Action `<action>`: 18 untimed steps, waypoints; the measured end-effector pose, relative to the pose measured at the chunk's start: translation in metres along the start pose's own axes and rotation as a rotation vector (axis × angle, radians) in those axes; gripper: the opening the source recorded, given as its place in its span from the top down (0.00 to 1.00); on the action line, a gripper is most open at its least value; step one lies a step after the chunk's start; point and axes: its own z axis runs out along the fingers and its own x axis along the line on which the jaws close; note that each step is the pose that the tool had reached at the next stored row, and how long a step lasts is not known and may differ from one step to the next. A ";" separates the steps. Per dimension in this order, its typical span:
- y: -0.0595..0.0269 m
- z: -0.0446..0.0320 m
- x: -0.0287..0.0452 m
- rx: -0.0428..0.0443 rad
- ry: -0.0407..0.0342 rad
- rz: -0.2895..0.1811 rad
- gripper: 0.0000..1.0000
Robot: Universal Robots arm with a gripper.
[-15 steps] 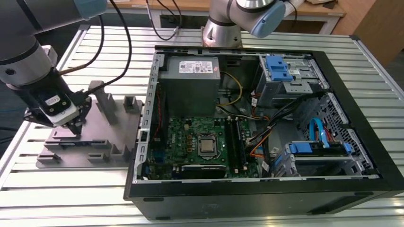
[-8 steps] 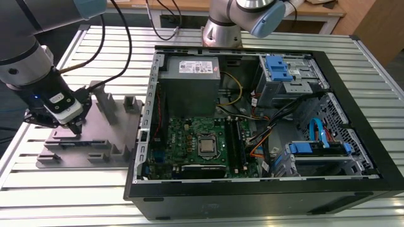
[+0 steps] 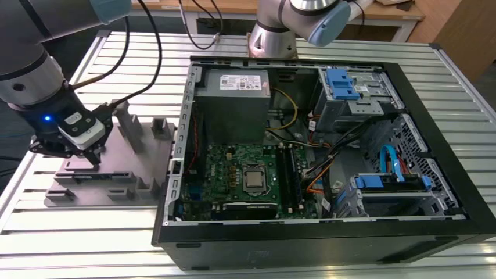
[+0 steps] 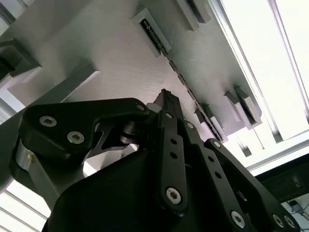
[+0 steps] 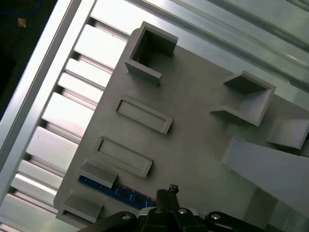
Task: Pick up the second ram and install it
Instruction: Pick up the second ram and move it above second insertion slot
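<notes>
The second ram (image 3: 104, 174) is a thin dark strip lying in a slot of the grey fixture tray (image 3: 85, 195) at the exterior view's left. It shows as a blue-edged strip (image 5: 116, 192) in the first wrist view and as a dark line (image 4: 183, 83) in the second wrist view. My gripper (image 3: 83, 154) hangs low over the tray, right beside the middle of the ram. Its fingertips (image 4: 165, 96) look pressed together with nothing between them, and the tip (image 5: 169, 191) stands just off the strip.
The tray (image 5: 193, 121) carries upright grey blocks and empty pockets. To the exterior view's right lies an open computer case (image 3: 310, 244) with a motherboard (image 3: 232, 168), a silver CPU (image 3: 254, 179) and cables. Another arm's base (image 3: 271, 38) stands behind the case.
</notes>
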 end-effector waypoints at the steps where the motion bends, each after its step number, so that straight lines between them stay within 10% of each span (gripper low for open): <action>1: 0.0000 0.0000 0.0000 -0.0003 -0.0003 -0.010 0.93; 18: 0.0000 0.0000 0.0000 -0.0065 -0.0055 -0.188 0.93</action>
